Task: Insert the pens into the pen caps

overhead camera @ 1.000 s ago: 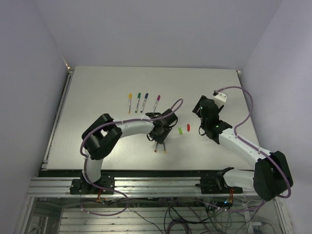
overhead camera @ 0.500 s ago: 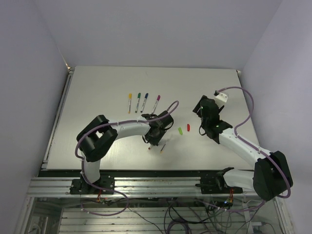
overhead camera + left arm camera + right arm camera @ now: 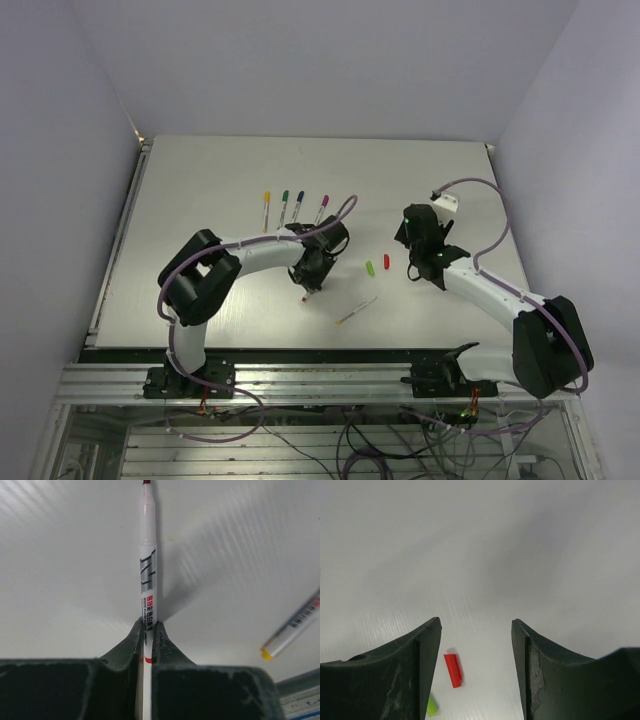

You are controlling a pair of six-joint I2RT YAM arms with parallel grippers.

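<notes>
My left gripper point(image 3: 312, 272) point(image 3: 147, 625) is shut on a white pen point(image 3: 147, 555), red-tipped and lying about flat along the table. A second pen point(image 3: 356, 310) point(image 3: 295, 629) with a yellow-orange tip lies loose to its right. A red pen cap point(image 3: 386, 261) point(image 3: 453, 670) and a light green cap point(image 3: 370, 268) point(image 3: 432, 707) lie side by side between the arms. My right gripper point(image 3: 411, 262) point(image 3: 476, 622) hovers open just right of the red cap, with nothing between its fingers.
Several more pens with yellow, green, blue and purple ends point(image 3: 292, 209) lie in a row behind the left gripper. The table's front edge point(image 3: 300, 345) runs close below the loose pen. A grey wall stands on each side.
The left gripper closed on the red-tipped pen and shifted left and back with it. The other pen slid right and now lies slanted. The right gripper came down a little.
</notes>
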